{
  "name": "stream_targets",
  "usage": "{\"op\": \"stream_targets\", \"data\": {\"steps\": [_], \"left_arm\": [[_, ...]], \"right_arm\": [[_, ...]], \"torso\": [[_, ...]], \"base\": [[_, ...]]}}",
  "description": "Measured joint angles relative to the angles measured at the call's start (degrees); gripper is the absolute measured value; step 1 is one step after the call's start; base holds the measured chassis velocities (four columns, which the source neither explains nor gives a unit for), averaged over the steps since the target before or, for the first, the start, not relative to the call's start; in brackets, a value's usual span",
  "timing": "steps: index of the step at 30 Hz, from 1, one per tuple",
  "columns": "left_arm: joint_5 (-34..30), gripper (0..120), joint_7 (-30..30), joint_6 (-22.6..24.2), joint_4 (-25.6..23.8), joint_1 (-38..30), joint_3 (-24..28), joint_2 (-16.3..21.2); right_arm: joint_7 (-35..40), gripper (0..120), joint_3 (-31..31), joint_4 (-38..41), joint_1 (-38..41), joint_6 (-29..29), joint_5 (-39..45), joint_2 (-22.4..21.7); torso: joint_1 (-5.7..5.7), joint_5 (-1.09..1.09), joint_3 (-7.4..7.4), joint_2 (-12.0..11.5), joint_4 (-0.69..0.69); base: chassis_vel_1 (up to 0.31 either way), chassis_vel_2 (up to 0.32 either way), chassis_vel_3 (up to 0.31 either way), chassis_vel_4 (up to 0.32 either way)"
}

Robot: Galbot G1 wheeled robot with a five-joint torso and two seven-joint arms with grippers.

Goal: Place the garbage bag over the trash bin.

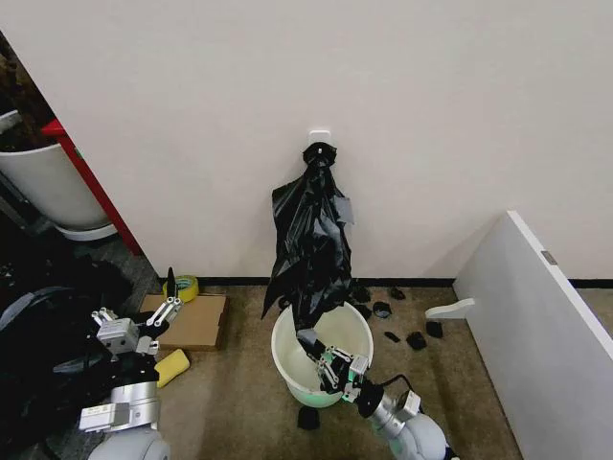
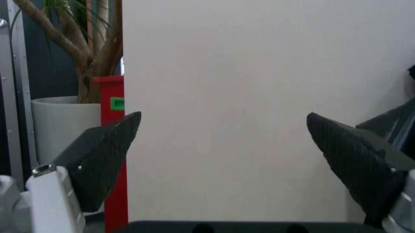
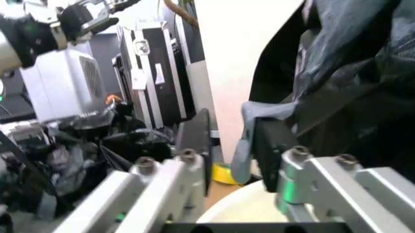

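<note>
The garbage bag (image 1: 308,240) is glossy black plastic hanging from a wall hook, and its lower end droops into the trash bin (image 1: 287,362). The bin is a cream-white bucket standing on the floor against the wall. My right gripper (image 1: 328,364) is at the bin's front rim, right at the bag's lower tip. In the right wrist view the right gripper (image 3: 224,133) is slightly open, with the bag's end between its fingers and the bin's rim (image 3: 243,206) below. My left gripper (image 1: 172,293) is held up at the left, and it (image 2: 224,126) stands wide open on nothing.
A cardboard box (image 1: 194,321), a yellow tape roll (image 1: 184,287) and a yellow sponge (image 1: 172,367) lie left of the bin. Black scraps (image 1: 414,338) litter the floor to the right, beside a slanted white board (image 1: 541,326). A white planter (image 1: 48,187) and a red post (image 1: 91,182) stand far left.
</note>
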Motion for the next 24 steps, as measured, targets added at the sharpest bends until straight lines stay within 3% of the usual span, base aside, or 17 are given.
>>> {"op": "stream_targets", "data": {"steps": [3,6,7,9,13,18,20,24], "left_arm": [[0.02,100,0.04,0.05,0.23,-0.19,0.13,0.09],[0.09,100,0.17,0.18,0.61,-0.45,0.41,0.10],[0.13,100,0.21,0.20,0.81,-0.56,0.47,0.11],[0.14,100,0.22,0.20,0.87,-0.60,0.48,0.12],[0.17,100,0.29,0.44,1.40,-1.14,0.55,0.21],[0.17,100,0.30,0.72,1.72,-1.55,0.66,0.21],[0.17,100,0.31,0.77,2.14,-1.85,0.67,0.26],[0.07,100,0.33,0.76,2.79,-2.32,0.39,0.93]], "right_arm": [[2.91,28,0.41,0.46,-0.56,1.37,-4.08,-0.29],[14.98,41,0.97,1.63,-1.78,1.77,-12.05,-1.42],[22.55,48,0.59,2.82,-2.34,0.51,-14.32,-2.04],[24.60,50,0.42,3.25,-2.50,-0.01,-14.82,-2.22],[40.11,69,-2.94,9.22,-4.21,-7.05,-11.89,-4.43],[42.64,82,-6.50,13.63,-5.65,-10.65,-5.28,-5.83],[41.87,94,-9.17,16.02,-6.80,-11.55,-3.27,-6.40],[31.62,100,-8.71,14.91,-7.42,-5.63,-12.10,-5.89]], "torso": [[0.00,0.01,0.00,0.00,0.00],[0.00,0.00,0.00,0.00,0.00],[0.00,0.00,0.00,0.00,-0.01],[0.00,0.00,0.00,0.00,0.00],[0.00,-0.01,0.00,0.00,0.00],[0.00,-0.02,0.00,0.00,0.00],[0.00,0.00,0.00,0.00,0.00],[0.00,-0.01,-0.01,0.00,0.00]], "base": [[0.000,0.000,0.000,0.000],[0.000,0.000,0.000,0.000],[0.000,0.000,0.000,0.000],[0.000,0.000,0.000,0.000],[0.000,0.000,0.000,0.000],[0.000,0.000,0.000,0.000],[0.000,0.000,0.000,0.000],[0.000,0.000,0.000,0.000]]}}
